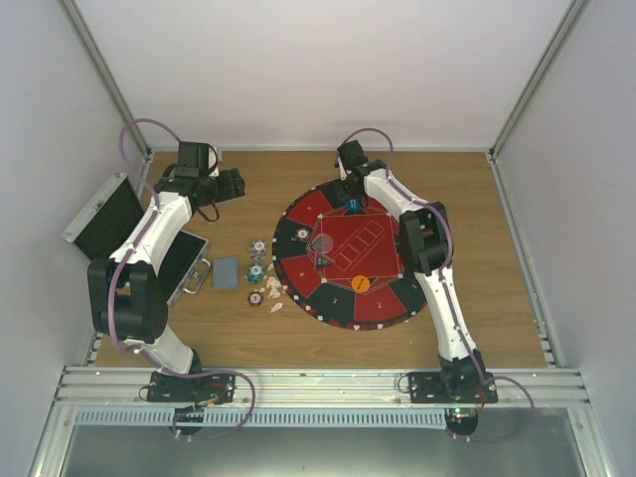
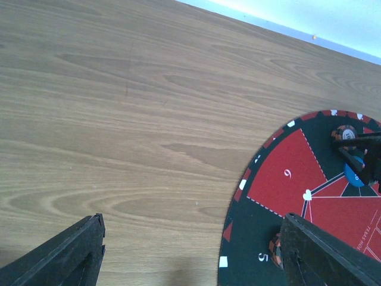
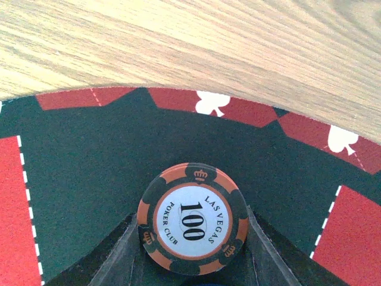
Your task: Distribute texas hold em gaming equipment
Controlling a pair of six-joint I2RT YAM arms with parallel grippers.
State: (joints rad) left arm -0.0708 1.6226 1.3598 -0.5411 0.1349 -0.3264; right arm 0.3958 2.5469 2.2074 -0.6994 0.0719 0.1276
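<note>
A black-and-orange poker chip point(image 3: 192, 219) marked 100 lies flat on the black far rim of the round mat point(image 3: 83, 167). My right gripper point(image 3: 190, 233) is shut on it, with one finger against each side. From above, that gripper point(image 1: 353, 192) is at the mat's far edge, just behind a blue disc point(image 1: 355, 206). My left gripper point(image 1: 232, 184) hangs open and holds nothing over bare wood at the back left; in its own view the gripper point(image 2: 193, 262) has a chip point(image 2: 275, 249) half hidden behind its right finger. Loose chips point(image 1: 257, 270) and a grey-blue card deck point(image 1: 227, 272) lie left of the mat.
The red-and-black numbered mat point(image 1: 383, 303) covers the table's centre and carries an orange disc point(image 1: 361, 283) and a chip point(image 1: 302, 234). A black aluminium-edged case point(image 1: 107, 214) stands open at the left edge. White walls enclose the table.
</note>
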